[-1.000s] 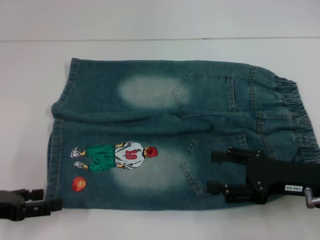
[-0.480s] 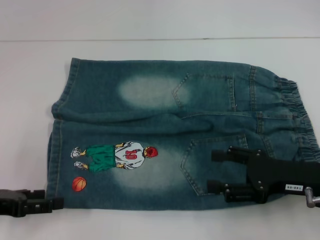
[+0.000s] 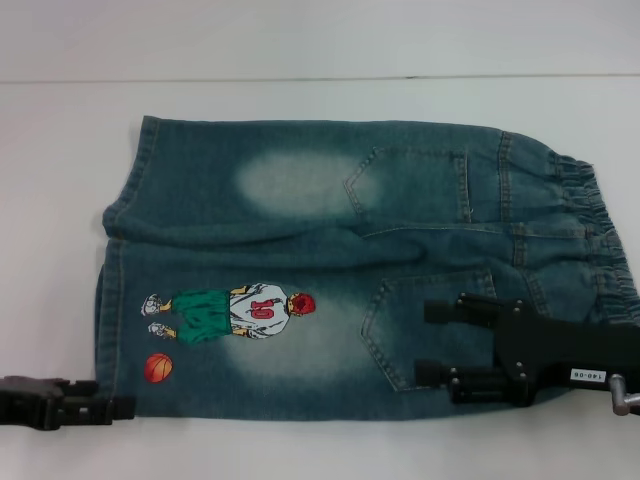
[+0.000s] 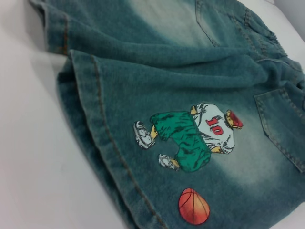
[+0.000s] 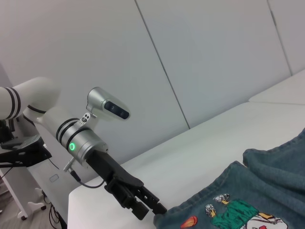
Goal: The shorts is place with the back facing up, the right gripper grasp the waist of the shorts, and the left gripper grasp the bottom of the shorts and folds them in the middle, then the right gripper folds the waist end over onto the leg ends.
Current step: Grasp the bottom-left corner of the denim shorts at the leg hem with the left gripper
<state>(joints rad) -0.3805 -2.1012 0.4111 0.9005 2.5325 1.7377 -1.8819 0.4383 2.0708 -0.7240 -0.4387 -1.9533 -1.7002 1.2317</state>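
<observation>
Jaws of the right gripper (image 3: 432, 345) spread, hovering over the near pocket just inside the waist of the shorts (image 3: 600, 255); left gripper (image 3: 118, 407) at the near hem corner, jaws open. Shorts (image 3: 300, 230) lie flat, back up, on the white bench (image 3: 300, 455). Judgement: each gripper should pinch both denim layers at its edge before lifting, so the fold stays even
</observation>
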